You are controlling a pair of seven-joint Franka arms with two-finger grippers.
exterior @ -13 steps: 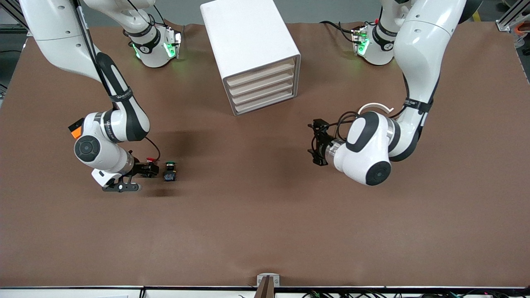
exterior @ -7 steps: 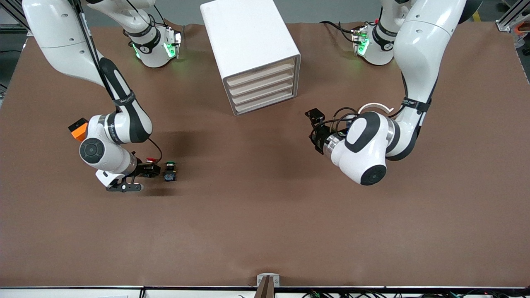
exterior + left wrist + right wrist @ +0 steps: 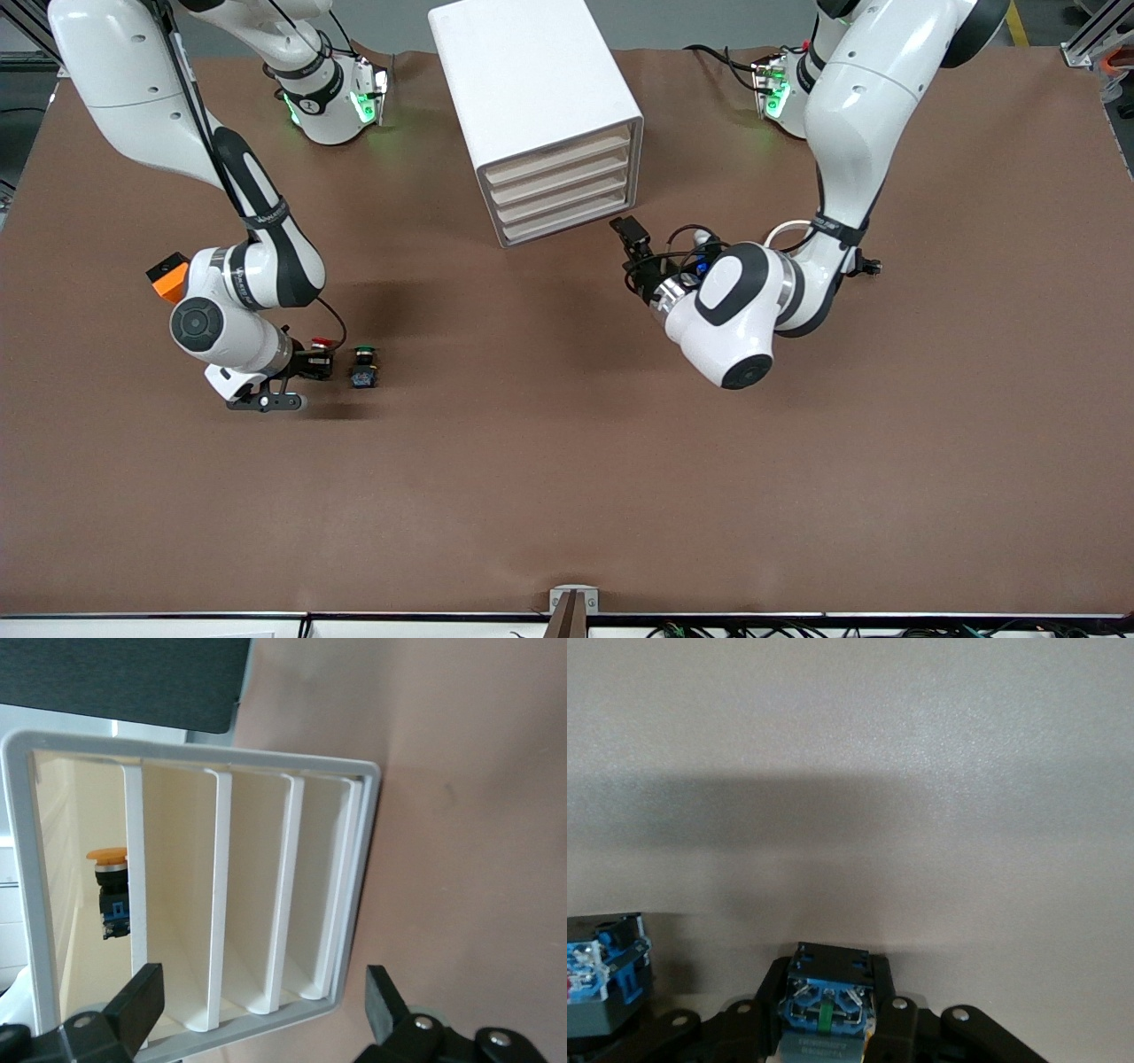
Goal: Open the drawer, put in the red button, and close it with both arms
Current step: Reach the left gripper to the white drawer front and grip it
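The white cabinet [image 3: 524, 75] stands at the middle of the table, nearer the arms' bases, with its four cream drawers [image 3: 560, 190] shut. My left gripper [image 3: 632, 236] is open just in front of the drawers, which fill the left wrist view [image 3: 257, 895] between its black fingers [image 3: 142, 999]. My right gripper [image 3: 312, 363] is shut on the red button [image 3: 321, 342], low over the table toward the right arm's end. The right wrist view shows the button's blue base [image 3: 827, 1003] between the fingers.
A like switch with a green cap [image 3: 361, 366] stands on the table beside the right gripper; its base shows in the right wrist view [image 3: 602, 979]. An orange-capped switch [image 3: 110, 893] shows inside one cabinet slot. The brown table [image 3: 567, 478] spreads all round.
My left arm has swung its gripper toward the cabinet, up to the drawer fronts. My right gripper, with the red button, has shifted only slightly.
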